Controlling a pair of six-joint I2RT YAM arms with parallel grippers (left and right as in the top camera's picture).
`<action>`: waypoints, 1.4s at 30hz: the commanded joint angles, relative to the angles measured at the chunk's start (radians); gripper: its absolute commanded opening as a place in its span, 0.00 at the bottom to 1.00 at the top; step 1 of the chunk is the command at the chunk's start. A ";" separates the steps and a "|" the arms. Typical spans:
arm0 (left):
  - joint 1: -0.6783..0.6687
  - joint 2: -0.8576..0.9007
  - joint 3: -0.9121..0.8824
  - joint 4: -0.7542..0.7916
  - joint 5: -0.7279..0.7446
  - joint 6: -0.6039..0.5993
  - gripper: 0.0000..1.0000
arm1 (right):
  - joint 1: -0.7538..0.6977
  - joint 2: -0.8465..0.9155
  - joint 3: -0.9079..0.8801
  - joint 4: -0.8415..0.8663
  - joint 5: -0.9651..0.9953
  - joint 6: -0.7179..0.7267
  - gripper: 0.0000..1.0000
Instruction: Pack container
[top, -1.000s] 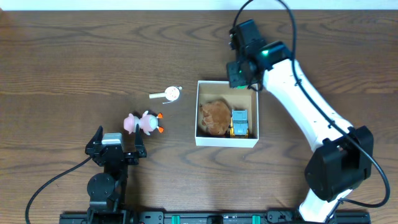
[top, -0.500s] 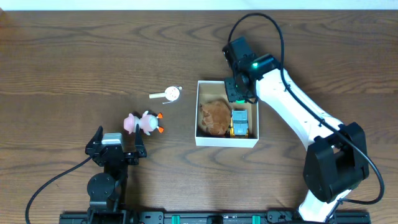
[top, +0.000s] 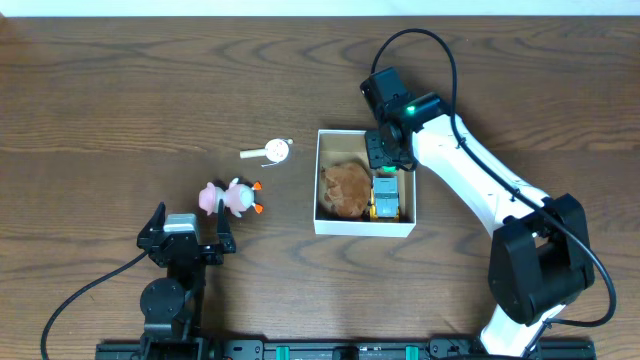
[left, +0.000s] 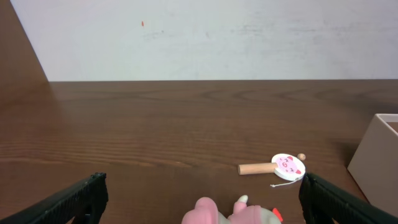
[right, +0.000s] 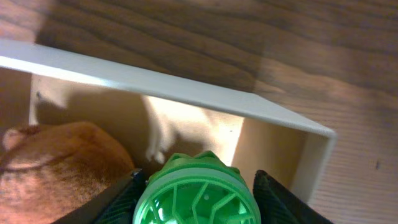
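Note:
The container (top: 365, 227) is a shallow white box with a brown inside, right of the table's middle. In it lie a brown furry toy (top: 345, 188) and a small yellow and blue toy car (top: 385, 198). My right gripper (top: 385, 160) is over the box's far right corner, opening around a green ribbed toy (right: 196, 193); the box's wall (right: 186, 90) and the furry toy (right: 59, 155) show in the right wrist view. My left gripper (left: 199, 202) is open near the front edge, just in front of a pink and white toy (top: 230, 197), also in the left wrist view (left: 230, 213).
A small round pink-faced drum with a wooden handle (top: 268, 151) lies left of the box; it also shows in the left wrist view (left: 277, 166). A white wall (left: 211, 37) stands beyond the far table edge.
My right gripper has moved toward the front and down, from over the box's far wall to over its far right corner inside. The left arm has not moved.

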 joint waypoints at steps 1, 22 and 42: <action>0.005 -0.001 -0.034 -0.016 0.004 0.006 0.98 | -0.009 -0.016 -0.003 0.005 0.049 0.008 0.77; 0.005 -0.001 -0.034 -0.016 0.004 0.006 0.98 | -0.060 -0.017 0.323 -0.053 0.276 0.006 0.80; 0.005 -0.001 -0.034 -0.016 0.004 0.006 0.98 | -0.422 -0.017 0.349 -0.124 0.301 0.001 0.99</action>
